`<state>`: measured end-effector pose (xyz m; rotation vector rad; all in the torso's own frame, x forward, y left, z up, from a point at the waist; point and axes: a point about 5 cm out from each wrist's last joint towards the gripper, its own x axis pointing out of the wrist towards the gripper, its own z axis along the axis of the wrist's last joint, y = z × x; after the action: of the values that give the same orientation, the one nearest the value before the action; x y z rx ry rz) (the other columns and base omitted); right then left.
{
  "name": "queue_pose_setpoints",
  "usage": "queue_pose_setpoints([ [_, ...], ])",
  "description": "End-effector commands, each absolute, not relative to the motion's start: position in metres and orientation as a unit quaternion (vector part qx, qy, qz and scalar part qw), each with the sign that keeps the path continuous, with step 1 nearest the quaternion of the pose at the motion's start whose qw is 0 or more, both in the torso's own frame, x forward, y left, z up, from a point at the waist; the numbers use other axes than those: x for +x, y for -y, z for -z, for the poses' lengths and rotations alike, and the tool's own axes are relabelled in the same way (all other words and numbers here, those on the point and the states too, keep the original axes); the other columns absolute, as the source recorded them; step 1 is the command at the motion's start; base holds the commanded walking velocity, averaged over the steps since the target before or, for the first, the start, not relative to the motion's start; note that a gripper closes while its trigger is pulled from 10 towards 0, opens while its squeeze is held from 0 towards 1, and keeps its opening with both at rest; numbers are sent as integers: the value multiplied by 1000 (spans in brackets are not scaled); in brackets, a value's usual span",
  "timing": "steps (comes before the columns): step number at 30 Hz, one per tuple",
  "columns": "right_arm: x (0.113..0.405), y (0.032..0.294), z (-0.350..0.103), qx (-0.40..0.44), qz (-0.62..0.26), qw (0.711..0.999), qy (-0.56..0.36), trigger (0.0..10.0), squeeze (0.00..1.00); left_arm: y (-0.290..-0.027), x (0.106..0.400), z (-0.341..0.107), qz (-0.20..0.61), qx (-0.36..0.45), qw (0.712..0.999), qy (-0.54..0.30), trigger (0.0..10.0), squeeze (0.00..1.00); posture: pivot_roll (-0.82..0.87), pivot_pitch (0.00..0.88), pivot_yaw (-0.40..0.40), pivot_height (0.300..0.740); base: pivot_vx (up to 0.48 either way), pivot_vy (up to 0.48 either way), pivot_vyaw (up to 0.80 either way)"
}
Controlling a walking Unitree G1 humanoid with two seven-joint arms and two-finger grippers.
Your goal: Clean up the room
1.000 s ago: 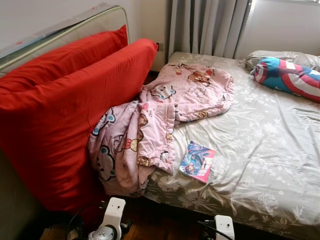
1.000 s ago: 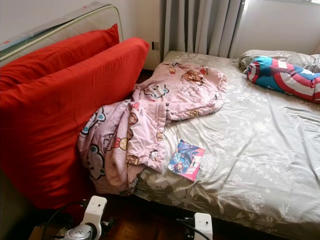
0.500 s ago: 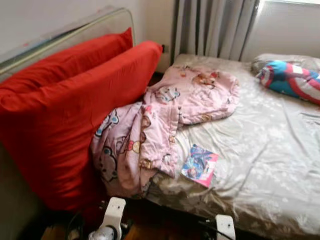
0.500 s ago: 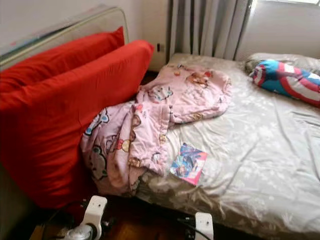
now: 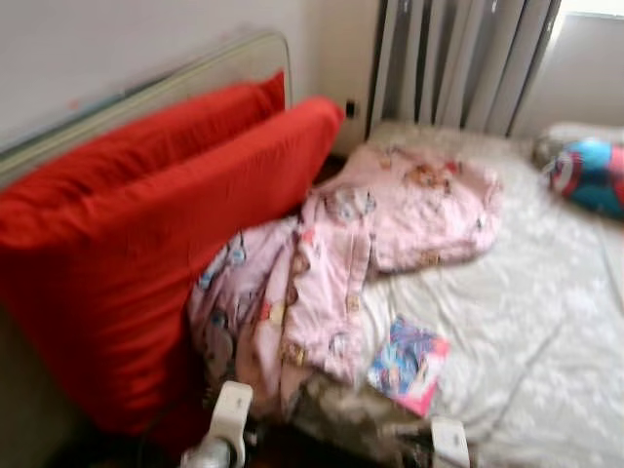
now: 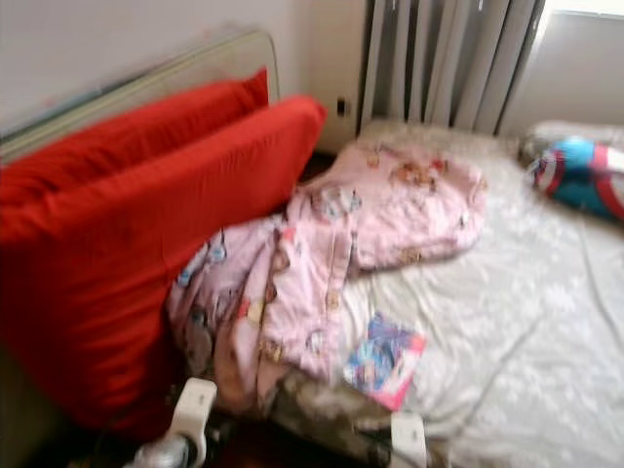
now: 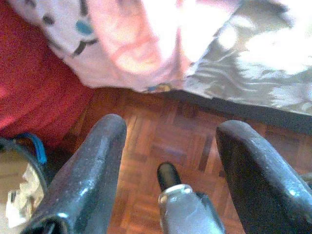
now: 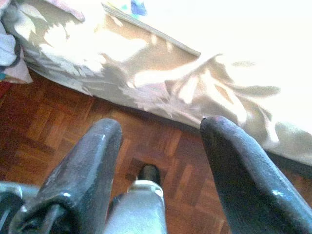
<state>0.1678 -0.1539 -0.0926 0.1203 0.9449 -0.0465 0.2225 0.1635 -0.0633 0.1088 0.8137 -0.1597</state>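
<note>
Each pincer has two long, glossy black fingers with rounded tips — faintly speckled. Between them sits a silver metal stub capped in black. The wrists are white plastic.

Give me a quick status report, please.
Left gripper and right gripper open, empty, low above the parquet floor. Pink cartoon-print quilt spills off the bed; colourful booklet beside it.
</note>
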Motion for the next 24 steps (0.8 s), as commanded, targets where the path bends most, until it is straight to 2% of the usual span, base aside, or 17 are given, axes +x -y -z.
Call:
queue_pose_setpoints([
  [1, 168, 150, 93, 60, 19, 889, -454, 10000, 0, -169, 219, 65, 73, 59, 911, -402, 10000, 0, -75, 0, -4, 740, 311, 0, 0],
  [14, 170, 150, 91, 81, 36, 898, -432, 10000, 0, -168, 222, 61, 64, 40, 929, -363, 10000, 0, -73, 0, -6, 740, 24, 0, 0],
  [20, 172, 152, 88, 82, 38, 908, -409, 10000, 0, -167, 225, 56, 50, 25, 946, -320, 10000, 0, -68, 0, -12, 740, 0, 0, 0],
  [24, 173, 152, 86, 120, 55, 914, -384, 10000, 0, -167, 226, 53, 40, 20, 953, -299, 10000, 0, -64, 0, -15, 740, 0, 0, 0],
])
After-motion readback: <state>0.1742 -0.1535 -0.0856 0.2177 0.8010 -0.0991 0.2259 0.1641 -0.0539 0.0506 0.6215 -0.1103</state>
